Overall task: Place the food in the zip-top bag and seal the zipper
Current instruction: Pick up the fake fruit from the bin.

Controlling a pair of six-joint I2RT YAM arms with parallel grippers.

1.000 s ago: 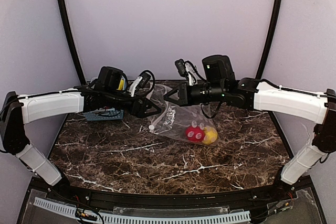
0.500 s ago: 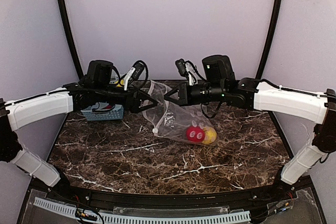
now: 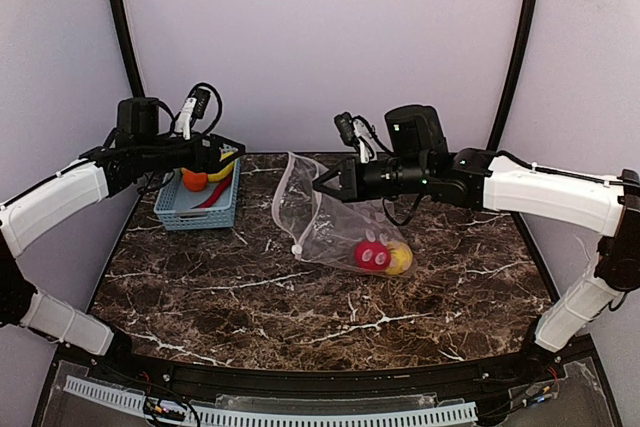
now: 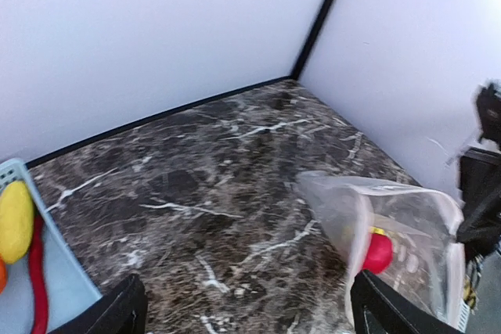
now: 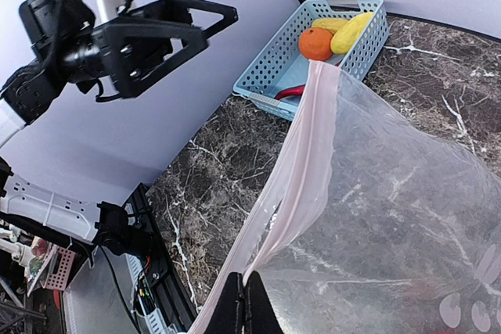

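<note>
Item 1, zip-top bag (image 3: 325, 217): we log it just past the table's centre, toward 12 o'clock. Its mouth is lifted and gaping toward 10 o'clock, and its bottom rests on the marble table (image 3: 300, 307).

Item 2, zipper (image 5: 301, 170): we note the pink strip unsealed. A small white slider (image 3: 297, 250) hangs at its low end, at the bag's 7 o'clock.

Item 3, food inside the bag: we count a round red piece (image 3: 372, 255) and a yellow piece (image 3: 401, 260), touching each other in the bag's 4 o'clock corner.

Item 4, food outside the bag: we count an orange ball (image 3: 194, 179), yellow pieces (image 5: 351, 31) and a long red chili (image 3: 208, 197). All lie in the blue-grey basket (image 3: 200, 215) at the table's 10 o'clock.

Item 5, right gripper (image 3: 317, 188): we record its fingers (image 5: 243, 307) clenched on the pink strip, holding up the mouth's 1 o'clock side.

Item 6, left gripper (image 3: 232, 154): we record it raised over the basket, well apart from the bag. In its wrist view the fingers are spread wide with nothing between them.
</note>
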